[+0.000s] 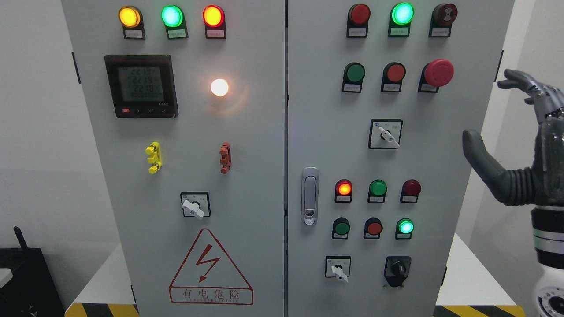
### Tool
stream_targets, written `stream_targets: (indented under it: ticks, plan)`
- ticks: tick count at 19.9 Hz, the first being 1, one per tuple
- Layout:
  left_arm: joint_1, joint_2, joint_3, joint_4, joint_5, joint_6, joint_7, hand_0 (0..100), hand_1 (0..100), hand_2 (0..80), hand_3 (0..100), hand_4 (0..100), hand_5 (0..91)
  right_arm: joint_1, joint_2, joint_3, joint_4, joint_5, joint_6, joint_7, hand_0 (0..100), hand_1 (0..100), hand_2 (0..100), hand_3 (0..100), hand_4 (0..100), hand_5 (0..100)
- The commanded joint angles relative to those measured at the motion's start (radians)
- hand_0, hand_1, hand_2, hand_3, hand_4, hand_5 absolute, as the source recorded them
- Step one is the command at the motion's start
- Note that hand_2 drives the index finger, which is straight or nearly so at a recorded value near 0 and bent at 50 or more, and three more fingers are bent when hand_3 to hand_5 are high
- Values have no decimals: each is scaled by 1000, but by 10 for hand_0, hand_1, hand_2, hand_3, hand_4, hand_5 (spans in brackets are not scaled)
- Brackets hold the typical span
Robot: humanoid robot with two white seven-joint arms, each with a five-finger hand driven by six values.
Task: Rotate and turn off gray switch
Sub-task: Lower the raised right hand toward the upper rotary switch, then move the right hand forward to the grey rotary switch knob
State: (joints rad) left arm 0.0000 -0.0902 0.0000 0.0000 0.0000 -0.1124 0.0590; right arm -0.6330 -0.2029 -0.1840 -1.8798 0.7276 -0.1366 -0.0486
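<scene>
Three rotary switches with pale grey handles sit on the grey cabinet. One is low on the left door (194,207). Another is at mid-height on the right door (387,135). The third is near the bottom of the right door (338,269). All three handles are tilted toward the lower right. My right hand (544,149) is raised off the cabinet's right edge, open, with its thumb (478,156) spread toward the cabinet. It touches no switch and holds nothing. The left arm does not show.
A black rotary knob (398,268) sits beside the bottom switch. A red mushroom stop button (438,72), lit indicator lamps, push buttons, a door latch (310,196) and a digital meter (141,86) fill the panels. Yellow-black floor tape runs below.
</scene>
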Motion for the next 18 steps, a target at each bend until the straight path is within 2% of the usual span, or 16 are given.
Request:
stream_targets:
  ticks: [1,4,9,14,18]
  plan:
    - [-9,1,8,-25,20,0,-1,120,389,0,0,0,0,-16,51,8,-1,-1,44,4,168,267,353,752,875,1000]
    - [-9,0,8,-25,20,0,-1,120,389,0,0,0,0,-17,72,12,-5,-1,46,7,134,254,393,795,896,1000]
    - [-9,0,8,-25,20,2,-1,120,389,0,0,0,0,-8,115,30,-7,9,49,15,132,235,412,856,904,1000]
    - [-9,1,8,-25,20,0,-1,120,389,0,0,0,0,-7,146,86,-18,12,130,13,121,242,457,890,930,1000]
    - [-9,0,8,-25,20,0,-1,120,389,0,0,0,0,6,180,118,-16,56,172,12,96,318,485,890,926,1000]
